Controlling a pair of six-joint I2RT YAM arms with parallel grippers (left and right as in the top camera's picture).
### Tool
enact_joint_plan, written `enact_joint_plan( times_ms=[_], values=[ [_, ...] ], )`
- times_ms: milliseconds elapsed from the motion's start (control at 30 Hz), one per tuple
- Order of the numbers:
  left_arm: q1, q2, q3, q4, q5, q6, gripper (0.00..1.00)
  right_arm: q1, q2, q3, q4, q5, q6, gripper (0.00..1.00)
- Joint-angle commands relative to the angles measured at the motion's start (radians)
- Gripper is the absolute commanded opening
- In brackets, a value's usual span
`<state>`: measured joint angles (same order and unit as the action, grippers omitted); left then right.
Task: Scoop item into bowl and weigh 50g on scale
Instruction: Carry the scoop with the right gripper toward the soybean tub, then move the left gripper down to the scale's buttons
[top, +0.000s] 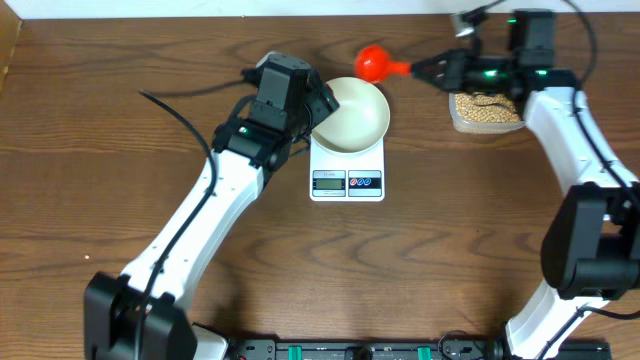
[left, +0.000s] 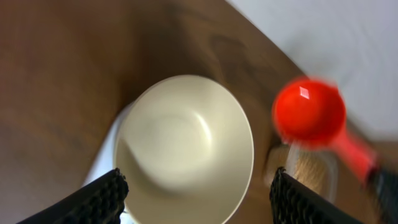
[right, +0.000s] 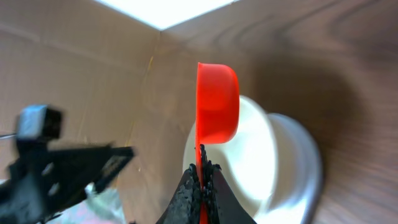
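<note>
Scale (top: 347, 170) readout too small to read, red scoop (left: 309, 112) blurred, tub (left: 311, 171) partly hidden behind it

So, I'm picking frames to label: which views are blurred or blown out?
Overhead: sharp, evenly lit. Left wrist: the red scoop is smeared by blur, the bowl soft, top right corner washed white. Right wrist: scoop crisp, the left arm and bowl behind it blurred, top edge blown out.
</note>
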<state>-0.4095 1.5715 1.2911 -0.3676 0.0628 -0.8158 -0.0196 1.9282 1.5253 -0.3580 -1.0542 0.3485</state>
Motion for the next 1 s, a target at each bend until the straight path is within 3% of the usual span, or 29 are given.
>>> enact_joint_plan(
  times_ms=[0, 100, 267, 433, 467, 500, 567, 667, 733, 900, 967],
  values=[
    [0.003, -0.086, 0.005, -0.006, 0.143, 0.534, 0.78, -0.034, -0.083, 0.029, -0.003, -0.021, -0.021, 0.01],
    [0.005, -0.109, 0.005, -0.028, 0.249, 0.663, 0.77, -0.037, -0.159, 0.029, -0.041, 0.019, -0.083, 0.01],
    [0.005, -0.080, 0.003, -0.156, 0.255, 0.658, 0.74, 0.010, -0.296, 0.029, -0.329, 0.296, -0.232, 0.01],
    [-0.001, -0.067, -0.021, -0.292, 0.232, 0.643, 0.44, 0.013, -0.318, 0.029, -0.474, 0.375, -0.264, 0.01],
    [-0.008, -0.067, -0.021, -0.306, 0.232, 0.643, 0.35, 0.008, -0.318, 0.029, -0.474, 0.376, -0.264, 0.01],
    [-0.039, -0.067, -0.022, -0.332, 0.211, 0.636, 0.19, -0.003, -0.318, 0.029, -0.467, 0.389, -0.262, 0.01],
    [-0.089, -0.067, -0.027, -0.357, 0.143, 0.611, 0.08, -0.010, -0.318, 0.029, -0.461, 0.430, -0.247, 0.01],
    [-0.206, -0.067, -0.069, -0.359, -0.005, 0.523, 0.08, -0.014, -0.318, 0.029, -0.462, 0.503, -0.229, 0.01],
    [-0.289, -0.070, -0.143, -0.266, -0.109, 0.479, 0.07, -0.014, -0.318, 0.029, -0.465, 0.504, -0.230, 0.01],
    [-0.356, -0.067, -0.295, -0.027, -0.142, 0.485, 0.08, -0.014, -0.318, 0.028, -0.478, 0.506, -0.230, 0.01],
    [-0.352, -0.053, -0.338, 0.043, -0.143, 0.573, 0.07, -0.013, -0.318, 0.023, -0.470, 0.518, -0.230, 0.01]
  ],
)
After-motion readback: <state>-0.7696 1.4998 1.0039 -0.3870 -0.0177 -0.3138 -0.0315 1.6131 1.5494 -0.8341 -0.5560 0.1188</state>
